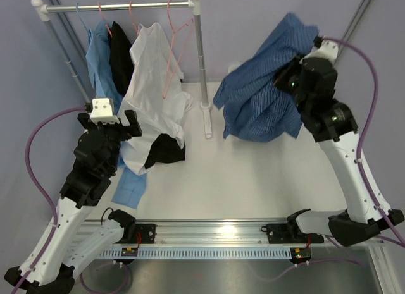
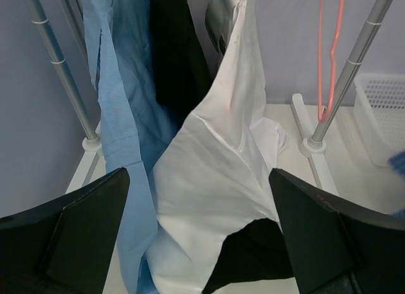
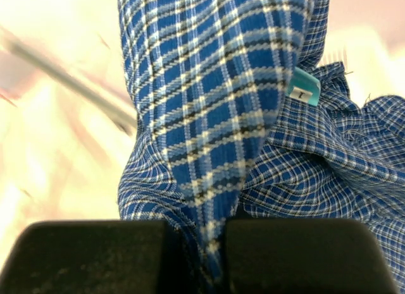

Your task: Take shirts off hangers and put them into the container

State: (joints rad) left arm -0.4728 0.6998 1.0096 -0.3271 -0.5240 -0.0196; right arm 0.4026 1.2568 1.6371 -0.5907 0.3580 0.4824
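The blue checked shirt point(image 1: 262, 98) was held up at two o'clock, a fold clamped between the right fingers point(image 3: 95, 256). The left fingers point(image 2: 63, 243) were spread apart before the white shirt point(image 2: 215, 180). The cloth was judged soft, light and best pinched at a bunched fold.

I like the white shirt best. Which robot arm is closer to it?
Left. The left fingers, open, sit right in front of the white shirt. The right fingers are off to the side, shut on the blue checked shirt.
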